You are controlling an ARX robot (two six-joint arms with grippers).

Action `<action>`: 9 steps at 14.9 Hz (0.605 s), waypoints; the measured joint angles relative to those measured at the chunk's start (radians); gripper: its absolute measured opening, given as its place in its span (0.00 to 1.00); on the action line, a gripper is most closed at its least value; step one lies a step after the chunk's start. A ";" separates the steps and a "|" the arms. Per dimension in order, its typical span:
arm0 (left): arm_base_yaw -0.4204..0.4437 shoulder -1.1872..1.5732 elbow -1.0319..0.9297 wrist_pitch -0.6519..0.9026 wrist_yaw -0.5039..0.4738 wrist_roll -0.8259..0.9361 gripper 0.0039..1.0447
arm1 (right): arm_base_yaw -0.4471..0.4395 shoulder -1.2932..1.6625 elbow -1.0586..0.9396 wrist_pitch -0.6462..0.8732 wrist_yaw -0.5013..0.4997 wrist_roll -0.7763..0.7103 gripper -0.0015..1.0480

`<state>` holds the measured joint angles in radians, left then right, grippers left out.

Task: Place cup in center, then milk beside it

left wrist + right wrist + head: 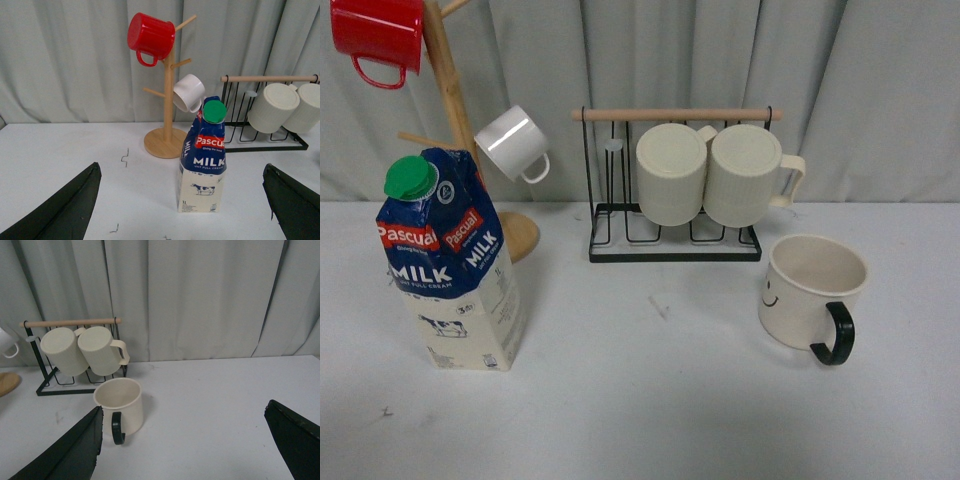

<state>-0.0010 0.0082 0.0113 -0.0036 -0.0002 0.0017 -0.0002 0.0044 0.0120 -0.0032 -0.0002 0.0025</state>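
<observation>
Nothing has started yet as far as I can tell, so we're at step one, the cup. The smiley cup [810,292] sits upright at the right of the front view, just in front of the wire mug rack [672,245], with its black handle turned toward the camera. The milk carton [450,262] stands at the left of that frame, near the foot of the wooden mug tree [445,70]. The center [645,345] of the worktop [640,430] between them is bare.

The right end effector [185,407] has its fingers spread wide, holding and touching nothing, with the cup ahead of it and still apart. It's the same for the left end effector [181,166]: wide apart, empty, with the milk in front of it.

My guess for the next move is that the right arm reaches in, closes on the cup's wall or handle and carries it to the middle. The milk goes after that.
</observation>
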 joint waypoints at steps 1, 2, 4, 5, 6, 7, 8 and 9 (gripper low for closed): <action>0.000 0.000 0.000 0.000 0.000 0.000 0.94 | 0.000 0.000 0.000 0.000 0.000 0.000 0.94; 0.000 0.000 0.000 0.000 0.000 0.000 0.94 | 0.000 0.000 0.000 0.000 0.000 0.000 0.94; 0.000 0.000 0.000 0.000 0.000 0.000 0.94 | 0.000 0.000 0.000 0.000 0.000 0.000 0.94; 0.000 0.000 0.000 0.000 0.000 0.000 0.94 | 0.000 0.000 0.000 0.000 0.000 0.000 0.94; 0.000 0.000 0.000 0.000 0.000 0.000 0.94 | 0.000 0.000 0.000 0.000 0.000 0.000 0.94; 0.000 0.000 0.000 0.000 0.000 0.000 0.94 | 0.000 0.000 0.000 0.000 0.000 0.000 0.94; 0.000 0.000 0.000 0.000 0.000 0.000 0.94 | 0.000 0.000 0.000 0.000 0.000 0.000 0.94; 0.000 0.000 0.000 0.000 0.000 0.000 0.94 | 0.000 0.000 0.000 0.000 0.000 0.000 0.94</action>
<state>-0.0010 0.0082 0.0113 -0.0036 -0.0002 0.0017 -0.0002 0.0044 0.0120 -0.0032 -0.0002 0.0025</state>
